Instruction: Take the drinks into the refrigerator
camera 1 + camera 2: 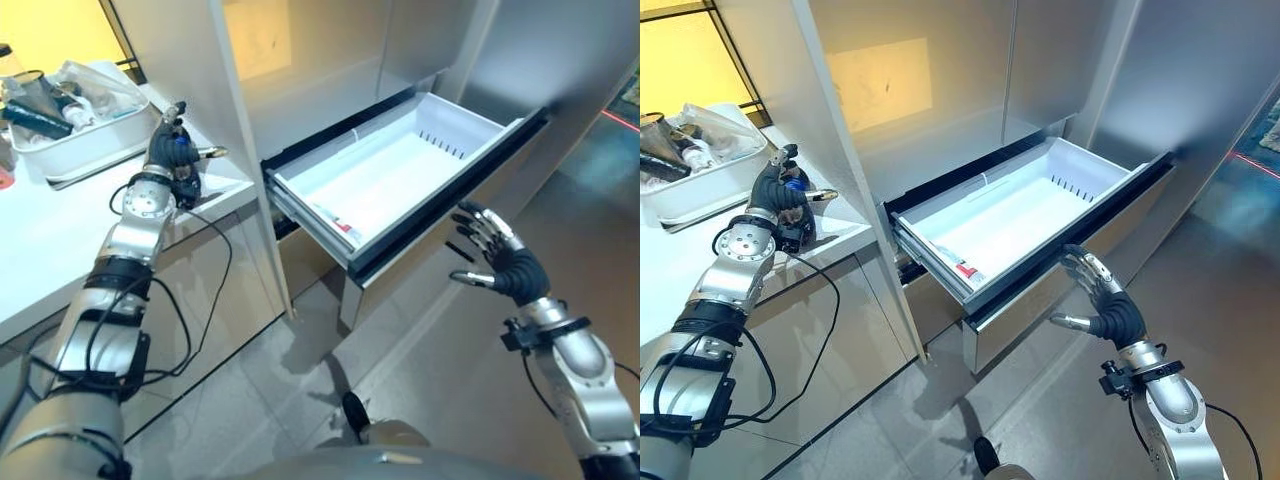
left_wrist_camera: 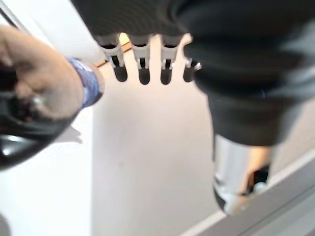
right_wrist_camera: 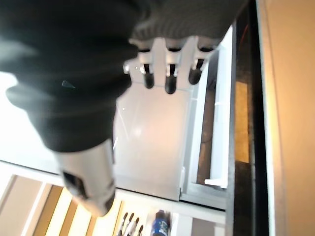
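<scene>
A drink bottle with a blue label (image 1: 792, 181) stands on the white counter (image 1: 40, 250) near its right end. My left hand (image 1: 170, 152) is right beside it with its fingers (image 2: 141, 69) straight and not curled round it; the bottle (image 2: 81, 88) shows close by, off to the side of those fingers. Whether they touch I cannot tell. The refrigerator's white drawer (image 1: 400, 165) is pulled out, with only a small red-and-white label at its front left corner. My right hand (image 1: 505, 262) hovers open just in front of the drawer's dark front panel (image 1: 1060, 270), holding nothing.
A white tub (image 1: 70, 140) with several items stands at the counter's far left. The tall pale refrigerator side panel (image 1: 215, 120) rises between counter and drawer. Grey tiled floor (image 1: 300, 370) lies below the drawer.
</scene>
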You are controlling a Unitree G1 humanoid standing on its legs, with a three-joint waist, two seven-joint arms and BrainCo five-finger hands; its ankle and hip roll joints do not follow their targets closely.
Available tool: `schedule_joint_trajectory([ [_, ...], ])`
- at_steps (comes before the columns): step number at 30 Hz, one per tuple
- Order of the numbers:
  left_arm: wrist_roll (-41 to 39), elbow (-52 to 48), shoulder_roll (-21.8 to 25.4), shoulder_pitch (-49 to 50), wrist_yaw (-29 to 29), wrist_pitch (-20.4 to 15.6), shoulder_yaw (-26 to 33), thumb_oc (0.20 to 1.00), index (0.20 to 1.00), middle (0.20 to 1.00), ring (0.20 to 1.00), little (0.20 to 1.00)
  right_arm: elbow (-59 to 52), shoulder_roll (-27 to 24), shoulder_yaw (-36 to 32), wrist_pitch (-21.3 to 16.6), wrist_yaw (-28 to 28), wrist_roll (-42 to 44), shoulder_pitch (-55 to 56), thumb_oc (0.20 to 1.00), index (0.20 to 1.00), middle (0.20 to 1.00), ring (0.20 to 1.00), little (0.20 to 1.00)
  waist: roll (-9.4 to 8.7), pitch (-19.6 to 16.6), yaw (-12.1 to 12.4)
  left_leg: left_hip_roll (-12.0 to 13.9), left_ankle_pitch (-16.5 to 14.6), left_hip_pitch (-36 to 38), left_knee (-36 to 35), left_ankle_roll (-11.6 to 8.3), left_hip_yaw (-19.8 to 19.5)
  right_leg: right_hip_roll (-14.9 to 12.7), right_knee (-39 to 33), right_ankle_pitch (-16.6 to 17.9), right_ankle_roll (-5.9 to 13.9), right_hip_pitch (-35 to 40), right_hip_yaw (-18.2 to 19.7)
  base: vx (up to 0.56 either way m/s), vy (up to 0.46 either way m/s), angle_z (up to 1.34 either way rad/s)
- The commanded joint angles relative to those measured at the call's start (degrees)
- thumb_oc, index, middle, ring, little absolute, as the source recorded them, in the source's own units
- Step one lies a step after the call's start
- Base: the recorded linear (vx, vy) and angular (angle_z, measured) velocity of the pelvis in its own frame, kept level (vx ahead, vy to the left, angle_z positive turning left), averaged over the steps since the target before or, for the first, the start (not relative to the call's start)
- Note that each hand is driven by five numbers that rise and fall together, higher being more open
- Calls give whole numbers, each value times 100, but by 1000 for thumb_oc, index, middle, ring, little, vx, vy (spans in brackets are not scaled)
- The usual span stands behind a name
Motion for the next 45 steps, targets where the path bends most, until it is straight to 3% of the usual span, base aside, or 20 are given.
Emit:
schedule_joint_trajectory([
  [1,459,-444,897,92,122,-333,210,1000,1000,1000,1000,1000,-314,-199,-309,-310,46,171,-98,1000,1000,1000,1000,1000,-71,-154,149,-147,-403,-351,749,291,-737,-115,353,-652,255,440,-513,44,-24,6],
  [8,1105,-662,1303,447,171,-336,429,1000,1000,1000,1000,1000,-250,-136,-449,-371,75,103,113,1000,1000,1000,1000,1000,-57,-219,223,-174,-381,-238,621,279,-884,-154,276,-724,229,624,-705,42,-4,17],
  [11,2291,-584,1890,387,187,-305,94,1000,1000,1000,1000,1000,-160,-170,-502,-460,53,76,229,1000,1000,1000,1000,1000,-15,-246,232,-172,-366,-134,498,283,-961,-163,252,-776,245,744,-809,25,10,11],
  [13,2296,-575,1896,360,191,-306,72,1000,1000,1000,1000,1000,-159,-156,-504,-462,53,76,225,1000,1000,1000,1000,1000,-38,-252,240,-181,-321,-153,481,277,-956,-170,250,-750,238,718,-803,1,1,16],
  [14,3064,-571,2172,173,218,-223,-249,1000,1000,1000,1000,1000,-165,-215,-488,-508,64,88,281,1000,1000,1000,1000,1000,-20,-282,243,-190,-294,-128,411,277,-994,-183,237,-765,249,758,-871,13,9,20],
  [15,3335,-592,2286,88,243,-204,-377,1000,1000,1000,1000,1000,-184,-235,-497,-516,68,94,310,1000,1000,1000,1000,1000,-14,-289,246,-192,-286,-123,392,277,-1019,-186,233,-776,251,770,-896,15,9,18],
  [22,4204,-953,2654,-148,226,-156,-751,1000,1000,1000,1000,1000,-248,-299,-511,-517,98,81,428,1000,1000,1000,1000,1000,-18,-303,305,-210,-276,-106,355,287,-1122,-209,211,-813,252,834,-1019,7,7,11],
  [23,4673,-1011,2786,-254,329,-96,-948,1000,1000,1000,1000,1000,-250,-355,-457,-527,78,60,441,1000,1000,1000,1000,1000,14,-306,294,-211,-272,-102,339,284,-1134,-213,208,-820,259,845,-1038,2,9,3],
  [28,4837,-1180,2761,-340,309,-142,-1113,1000,1000,1000,1000,1000,-285,-381,-413,-522,67,124,462,1000,1000,1000,1000,1000,14,-307,308,-220,-265,-96,316,286,-1155,-237,200,-826,267,862,-1070,0,0,0],
  [31,4239,-1143,2566,-182,185,-229,-817,1000,1000,1000,1000,1000,-319,-307,-410,-493,78,80,485,1000,1000,1000,1000,1000,37,-307,317,-237,-257,-90,308,297,-1170,-255,213,-827,262,875,-1088,0,0,0],
  [34,4250,-1125,2550,-151,208,-238,-789,1000,1000,1000,1000,1000,-287,-278,-394,-494,69,55,494,1000,1000,1000,1000,1000,55,-317,313,-244,-245,-69,278,298,-1175,-267,202,-824,268,889,-1101,0,0,0],
  [38,5122,-1265,2745,-408,425,-302,-1317,1000,1000,1000,1000,1000,-215,-325,-342,-546,46,64,539,1000,1000,1000,1000,1000,86,-336,284,-260,-223,-68,215,298,-1198,-287,204,-828,289,884,-1116,-1,6,1],
  [40,5652,-1346,2976,-680,587,-481,-1852,1000,1000,1000,1000,1000,-220,-431,-289,-609,36,170,562,1000,1000,1000,1000,1000,130,-342,246,-273,-226,-65,203,304,-1196,-304,222,-836,311,875,-1136,0,25,6],
  [45,6037,-1174,3187,-1179,757,-654,-2693,1000,1000,1000,1000,1000,-253,-542,-197,-709,14,307,562,1000,1000,1000,1000,1000,175,-358,211,-293,-226,-55,199,308,-1202,-313,238,-838,327,873,-1133,5,17,5],
])
